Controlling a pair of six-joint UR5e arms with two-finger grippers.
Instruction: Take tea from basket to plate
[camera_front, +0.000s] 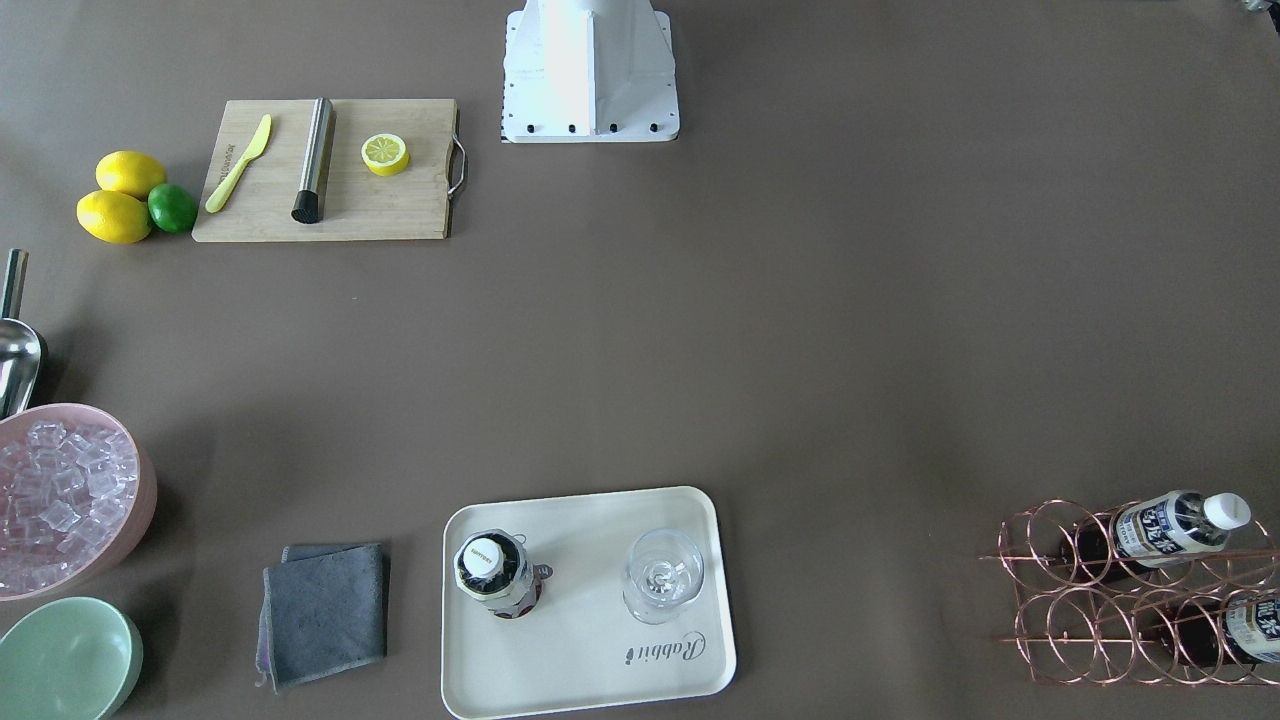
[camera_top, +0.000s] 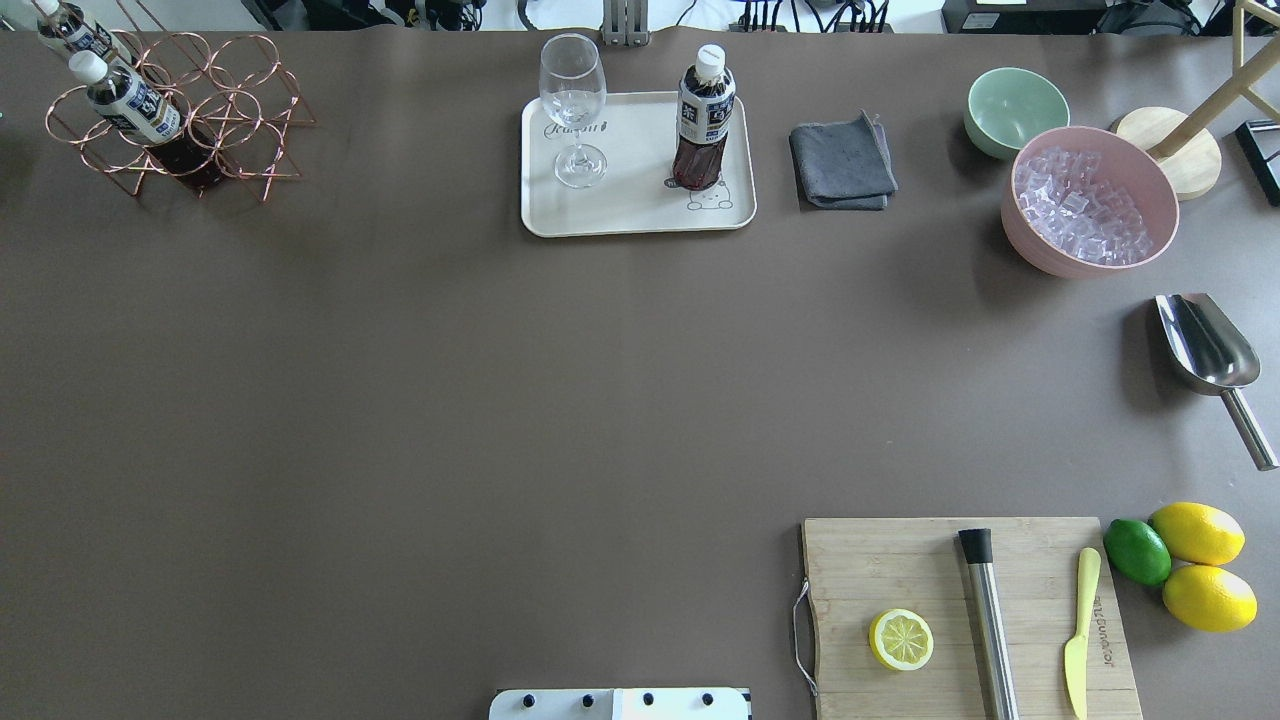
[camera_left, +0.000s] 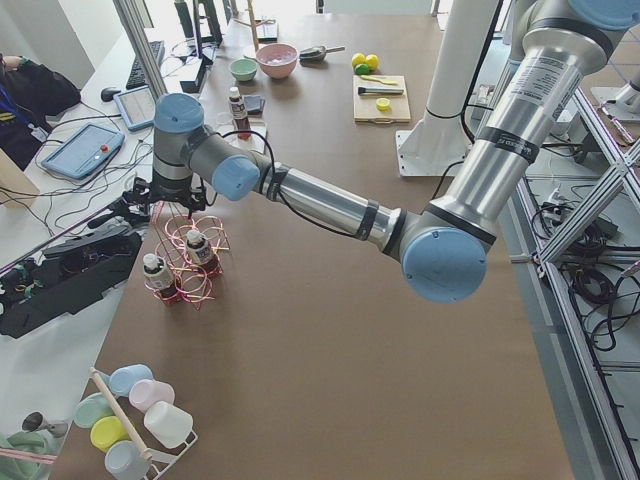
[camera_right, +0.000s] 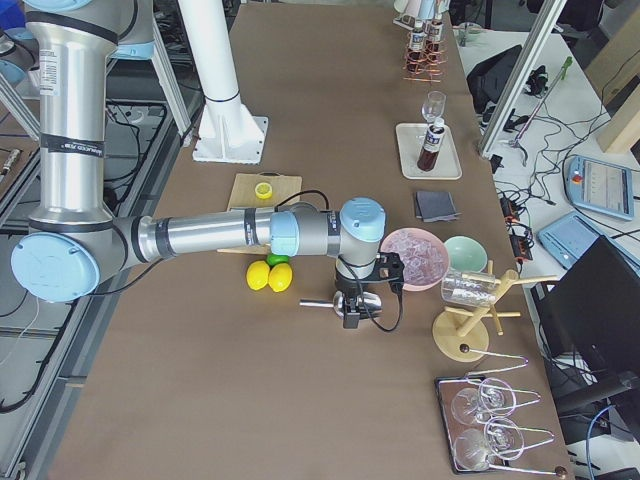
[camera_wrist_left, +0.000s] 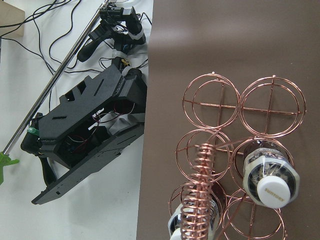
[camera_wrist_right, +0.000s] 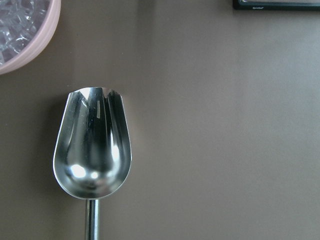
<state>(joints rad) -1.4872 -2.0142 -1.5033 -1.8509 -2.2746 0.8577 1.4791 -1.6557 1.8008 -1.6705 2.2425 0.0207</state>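
One tea bottle stands upright on the cream plate beside a wine glass; it also shows in the front-facing view. Two more tea bottles stand in the copper wire basket at the far left corner. The left wrist view looks straight down on the basket and a bottle cap. My left gripper hovers over the basket; it is open. My right gripper hangs over the metal scoop; it is open too.
A grey cloth, a mint-green bowl and a pink bowl of ice sit right of the plate. A cutting board with a lemon half, a muddler and a knife lies near the robot, with lemons and a lime beside it.
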